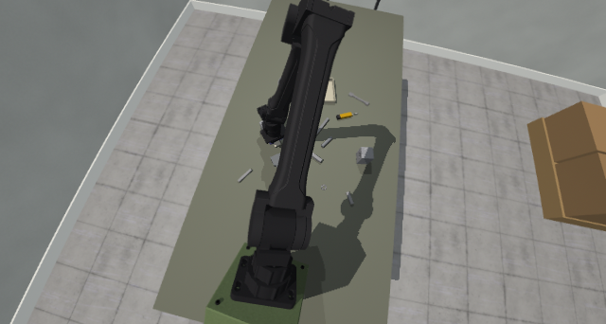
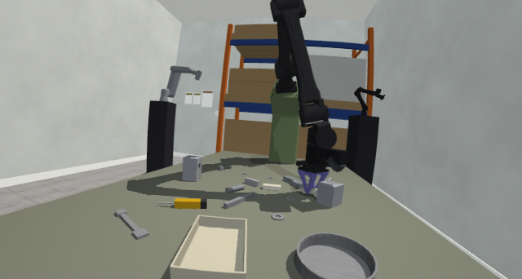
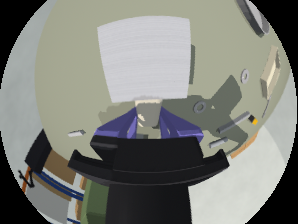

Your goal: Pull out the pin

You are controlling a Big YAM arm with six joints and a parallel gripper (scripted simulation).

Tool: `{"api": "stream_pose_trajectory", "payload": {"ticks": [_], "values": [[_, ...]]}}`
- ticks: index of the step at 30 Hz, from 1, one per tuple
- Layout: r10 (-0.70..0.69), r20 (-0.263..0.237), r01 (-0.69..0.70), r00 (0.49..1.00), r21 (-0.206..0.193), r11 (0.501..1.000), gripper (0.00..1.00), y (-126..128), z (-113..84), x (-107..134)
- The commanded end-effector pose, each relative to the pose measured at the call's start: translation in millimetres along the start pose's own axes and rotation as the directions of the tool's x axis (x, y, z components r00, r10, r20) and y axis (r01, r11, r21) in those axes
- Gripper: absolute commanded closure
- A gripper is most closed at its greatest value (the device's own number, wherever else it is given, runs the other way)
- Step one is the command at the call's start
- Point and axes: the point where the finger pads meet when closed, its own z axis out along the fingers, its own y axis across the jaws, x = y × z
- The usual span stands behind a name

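The pin's block (image 2: 330,194) (image 3: 146,60) is a pale grey cube-like block standing upright on the table, just beyond the fingertips in the wrist view. The short, pale cream pin (image 3: 149,109) runs from the block's near side in between the purple fingers; how deep it sits in the hole is hidden. My gripper (image 2: 309,190) (image 3: 148,110) is low over the table beside the block, shut on the pin. In the top view the arm largely hides this spot. A second grey block (image 1: 365,155) (image 2: 192,168), with a dark hole, stands far off across the table.
Loose grey bars, one bar (image 1: 244,175) among them, and a ring (image 2: 277,216) (image 3: 199,107) lie around. A cream bar (image 2: 272,187), a yellow-handled tool (image 1: 345,116) (image 2: 188,203), a wrench (image 1: 359,99) (image 2: 130,224), a cream tray (image 2: 208,272) and a round grey dish (image 2: 334,241) lie farther away.
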Motion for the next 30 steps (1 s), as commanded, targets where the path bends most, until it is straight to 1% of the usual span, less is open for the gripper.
{"api": "stream_pose_trajectory", "payload": {"ticks": [1, 30], "values": [[0.003, -0.022, -0.003, 1.0, 0.005, 1.0, 1.0, -6.8, 12.1, 16.6], [0.003, -0.026, -0.003, 1.0, 0.0, 1.0, 1.0, -5.6, 13.7, 23.6]]}}
